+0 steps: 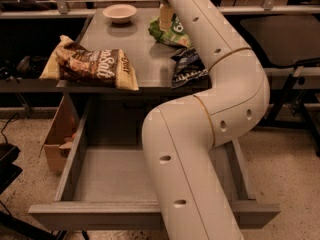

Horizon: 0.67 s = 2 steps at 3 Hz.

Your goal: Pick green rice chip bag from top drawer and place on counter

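Note:
The green rice chip bag (170,33) lies crumpled on the counter (135,49) at its back right. My gripper (166,15) is right above it at the end of the white arm (200,134); only a pale part of it shows against the bag's top. The top drawer (100,215) is pulled wide open below the counter, and its grey floor shows nothing on it. The arm hides the drawer's right half.
A large brown and yellow bag (95,66) lies on the counter's front left. A dark blue-black bag (187,69) lies at the front right, by the arm. A white bowl (120,13) stands at the back. A cardboard box (57,136) stands left of the drawer.

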Each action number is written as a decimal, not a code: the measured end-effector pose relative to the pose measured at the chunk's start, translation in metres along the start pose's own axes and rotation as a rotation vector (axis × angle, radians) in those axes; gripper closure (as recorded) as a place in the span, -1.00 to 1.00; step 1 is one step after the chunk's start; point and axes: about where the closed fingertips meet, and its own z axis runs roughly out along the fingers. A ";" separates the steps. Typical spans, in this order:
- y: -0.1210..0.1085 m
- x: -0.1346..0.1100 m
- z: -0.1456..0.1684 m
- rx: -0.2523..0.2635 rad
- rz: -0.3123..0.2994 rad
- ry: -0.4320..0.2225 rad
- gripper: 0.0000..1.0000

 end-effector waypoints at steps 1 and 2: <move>-0.020 0.006 -0.017 0.049 0.036 -0.015 -1.00; -0.069 0.041 -0.077 0.157 0.152 -0.036 -1.00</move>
